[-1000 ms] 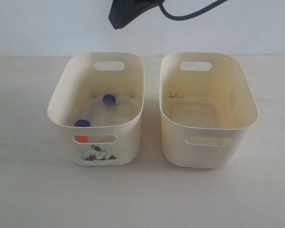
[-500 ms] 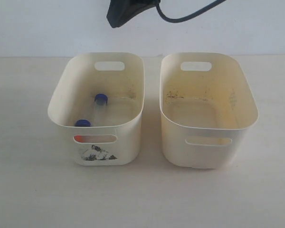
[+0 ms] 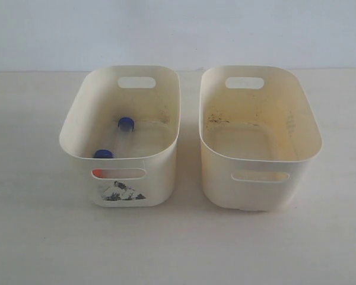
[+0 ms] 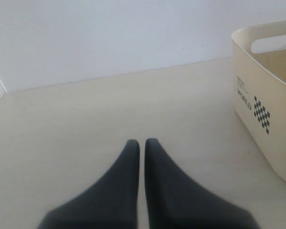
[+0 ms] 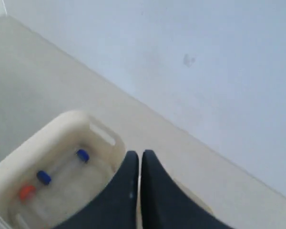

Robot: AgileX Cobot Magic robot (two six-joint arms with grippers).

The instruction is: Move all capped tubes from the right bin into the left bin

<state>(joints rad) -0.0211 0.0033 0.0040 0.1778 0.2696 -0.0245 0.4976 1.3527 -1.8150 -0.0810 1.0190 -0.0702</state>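
Start toward the back of the table (image 3: 178,249), where both bins stand side by side. The left bin (image 3: 77,127), the one with the torn sticker, sits at 9 o'clock of the right bin (image 3: 308,133), close to it but not touching.

Through the left bin's front handle slot you can see an orange-red cap (image 3: 99,173), low at about 7 o'clock of the bin floor. Just above it a blue cap (image 3: 103,154) rests against the near wall. A second blue cap (image 3: 126,123) lies farther in, toward 12 o'clock, with its clear body running toward the near wall. These capped tubes (image 3: 124,135) lie loose at odd angles, which suggests they were dropped in rather than set down. I count three. I cannot find a fourth, though the near wall may hide it.

The right bin's floor shows only stains, so the job looks done or nearly so.

Neither arm appears in the exterior view. Your left gripper (image 4: 138,141) has its jaws pressed together on nothing, over bare table. Your right gripper (image 5: 136,153) is likewise closed and empty, high above the left bin. That is a sensible pose if nothing is left to fetch.
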